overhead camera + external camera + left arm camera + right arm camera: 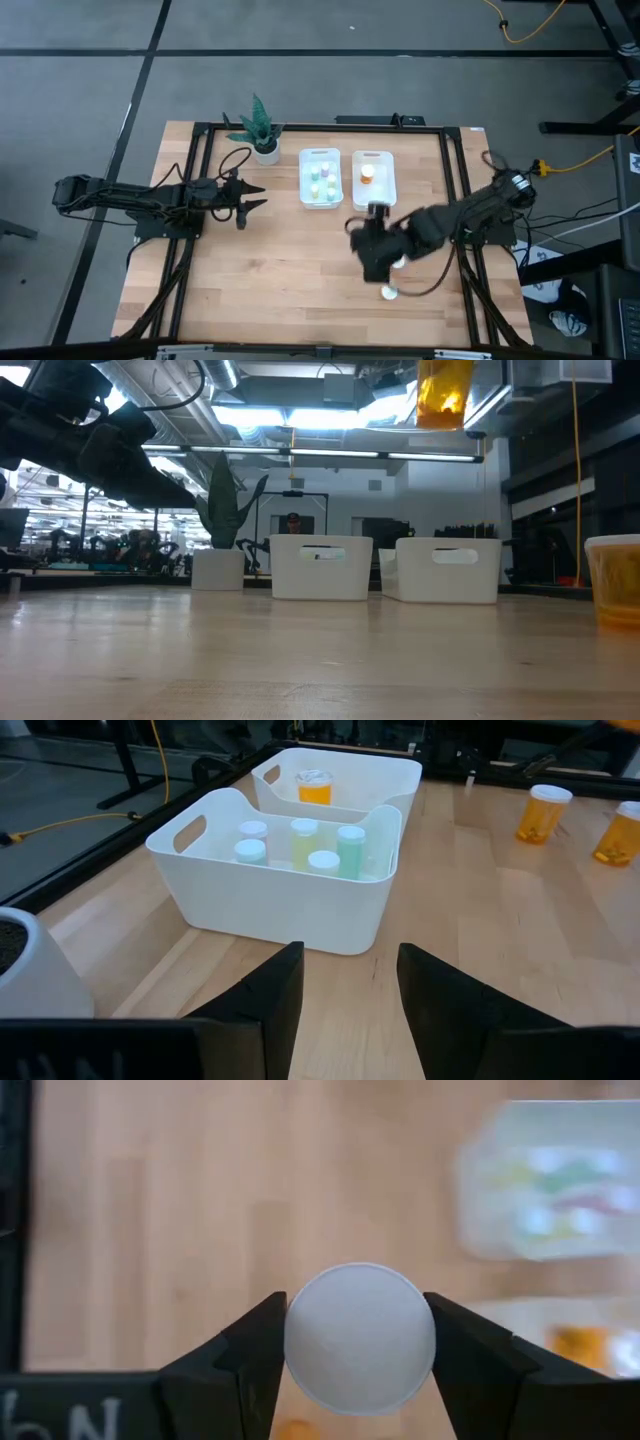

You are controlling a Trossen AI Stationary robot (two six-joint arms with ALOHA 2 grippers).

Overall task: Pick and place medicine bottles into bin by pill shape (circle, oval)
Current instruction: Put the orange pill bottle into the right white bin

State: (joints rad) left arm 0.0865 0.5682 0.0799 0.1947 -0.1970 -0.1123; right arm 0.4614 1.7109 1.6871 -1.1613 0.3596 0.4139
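Two white bins sit side by side near the far edge of the worktop [260, 290]. My right jaws [356, 1342] are clamped on the white cap of an amber bottle [444, 392], one finger on each side, and I hold it lifted clear of the wood — just in front of the right bin [373, 176], toward the right side of the worktop. That bin holds one amber bottle [367, 172]. The left bin [320, 177] holds several small pale bottles [300, 842] with white caps, green and pinkish. Another amber bottle [389, 293] stands on the wood closer to the near edge, almost under my right arm. My left jaws [345, 990] stand apart with nothing between them — they hover left of the left bin, pointing at it. A potted plant [262, 132] stands at the far edge, beside the left bin.
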